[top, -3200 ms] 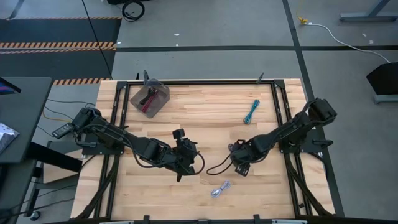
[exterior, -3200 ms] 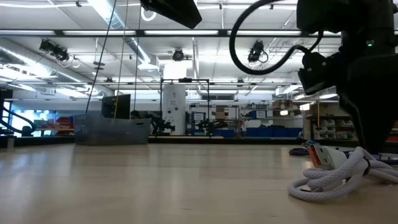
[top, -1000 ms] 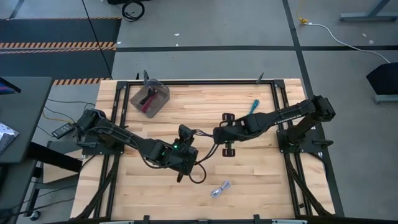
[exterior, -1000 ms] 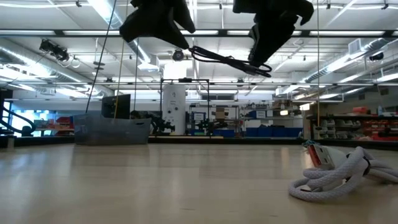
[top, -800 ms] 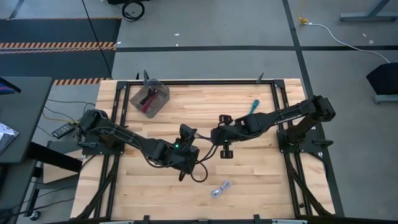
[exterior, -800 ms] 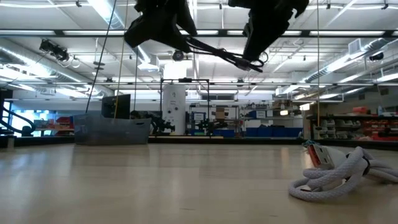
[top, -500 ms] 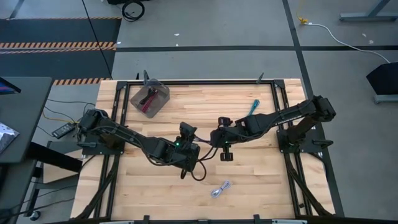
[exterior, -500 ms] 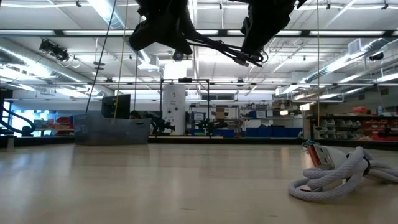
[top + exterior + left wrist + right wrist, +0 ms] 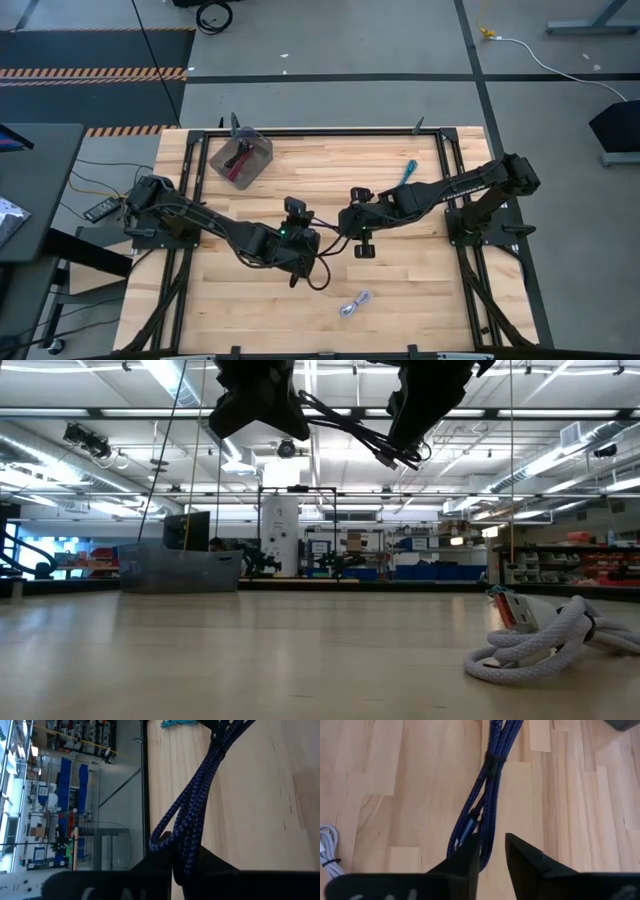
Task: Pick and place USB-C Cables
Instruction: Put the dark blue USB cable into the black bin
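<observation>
The purple USB-C cable point(image 9: 197, 795), a braided bundle, spans the air between my two grippers above the middle of the table point(image 9: 420, 265). My left gripper point(image 9: 310, 235) is shut on one end. My right gripper point(image 9: 492, 852), facing it from the table's right, stands with its fingers a little apart around the other end. A teal cable point(image 9: 404, 180) lies at the far right. A white-silver cable point(image 9: 355, 303) lies near the front edge. A magenta cable point(image 9: 238, 165) rests inside the clear bin point(image 9: 254, 146). My left gripper pinches the purple bundle just behind its looped end point(image 9: 176, 857) between its two fingers, which lie along the cable. The cable is lifted clear of the table. My right gripper has the bundle's connector end point(image 9: 466, 832) between its parted fingers. The bundle lies against one finger point(image 9: 467, 860), and wood shows between it and the other.
The clear bin stands at the table's far left. A black frame point(image 9: 300, 131) rims the table. The white-silver cable point(image 9: 530, 645) lies close to the front edge. Bare wood lies between the grippers and the bin.
My right gripper has carried the purple cable a little toward the table's left, to my left gripper. My left gripper has taken hold of the cable's free end, which now sits higher and closer to it. The cable has been lifted off the table.
</observation>
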{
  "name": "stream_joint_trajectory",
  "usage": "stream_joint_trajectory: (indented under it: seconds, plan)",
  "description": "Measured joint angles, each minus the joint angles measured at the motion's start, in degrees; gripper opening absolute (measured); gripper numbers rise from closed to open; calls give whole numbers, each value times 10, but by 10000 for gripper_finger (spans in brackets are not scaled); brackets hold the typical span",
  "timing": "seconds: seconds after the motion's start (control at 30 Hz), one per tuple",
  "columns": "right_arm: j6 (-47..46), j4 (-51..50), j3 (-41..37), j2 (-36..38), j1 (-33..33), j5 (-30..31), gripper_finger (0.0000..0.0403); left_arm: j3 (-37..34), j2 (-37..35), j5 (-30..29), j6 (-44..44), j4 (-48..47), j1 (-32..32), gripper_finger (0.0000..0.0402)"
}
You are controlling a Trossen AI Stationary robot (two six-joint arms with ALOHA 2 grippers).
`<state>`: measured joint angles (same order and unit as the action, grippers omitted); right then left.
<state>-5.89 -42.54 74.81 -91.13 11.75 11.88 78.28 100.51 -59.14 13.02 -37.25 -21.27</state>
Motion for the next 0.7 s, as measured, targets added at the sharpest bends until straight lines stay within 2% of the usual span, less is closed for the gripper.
stream_joint_trajectory:
  seconds: [0.17,0.37,0.43,0.53,0.6,0.7]
  plan:
    - [18,-17,0,0,0,8,146,0,0,12,-77,-81,11,14]
    - [8,-82,0,0,0,67,241,0,0,9,-178,-189,16,14]
    - [-16,-111,0,0,0,75,268,0,-2,7,-243,-250,28,14]
    - [-57,-118,-13,1,0,74,295,0,-6,18,-395,-358,61,14]
    - [-71,-109,-29,1,3,64,304,0,-11,33,-490,-431,87,14]
    - [-76,-68,-62,1,7,30,307,0,-17,47,-561,-502,126,14]
